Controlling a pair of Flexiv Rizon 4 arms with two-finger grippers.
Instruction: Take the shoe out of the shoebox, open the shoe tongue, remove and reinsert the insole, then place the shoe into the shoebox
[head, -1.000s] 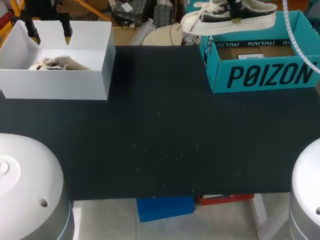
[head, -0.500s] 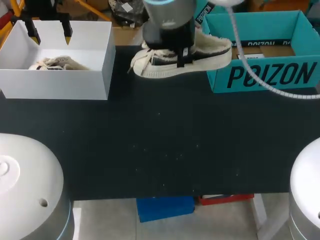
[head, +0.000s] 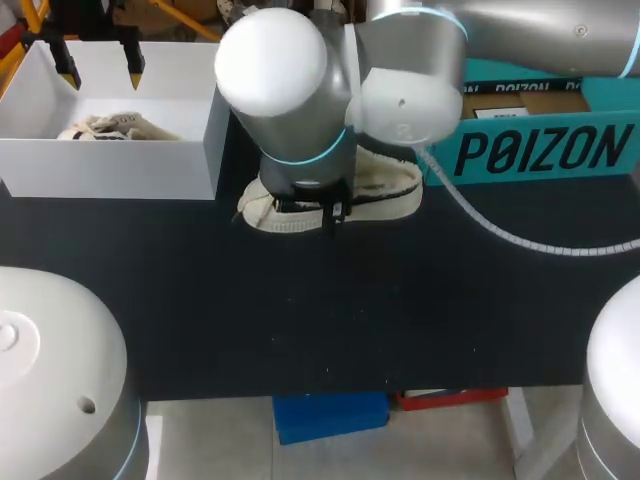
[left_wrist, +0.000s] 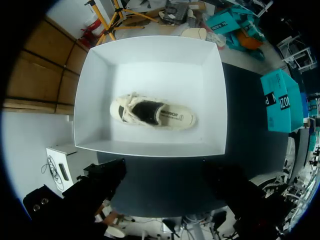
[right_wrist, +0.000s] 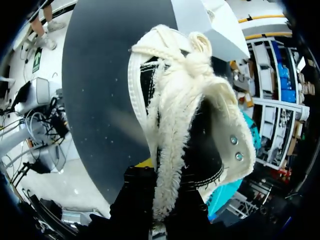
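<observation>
Head view: the right pincer grips the shoe over the tabletop; it would do well to set the sole flat before letting go. The teal shoebox shows no shoe. The left pincer hangs open above the white box. Left wrist view: another shoe lies inside it. Right wrist view: the gripped shoe points ahead.

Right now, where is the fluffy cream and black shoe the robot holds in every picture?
Head view: fluffy cream and black shoe mid-table, under the right arm.
Left wrist view: not in it.
Right wrist view: filling the middle, held in the right gripper.
Shared landmark: the teal cardboard shoebox.
</observation>
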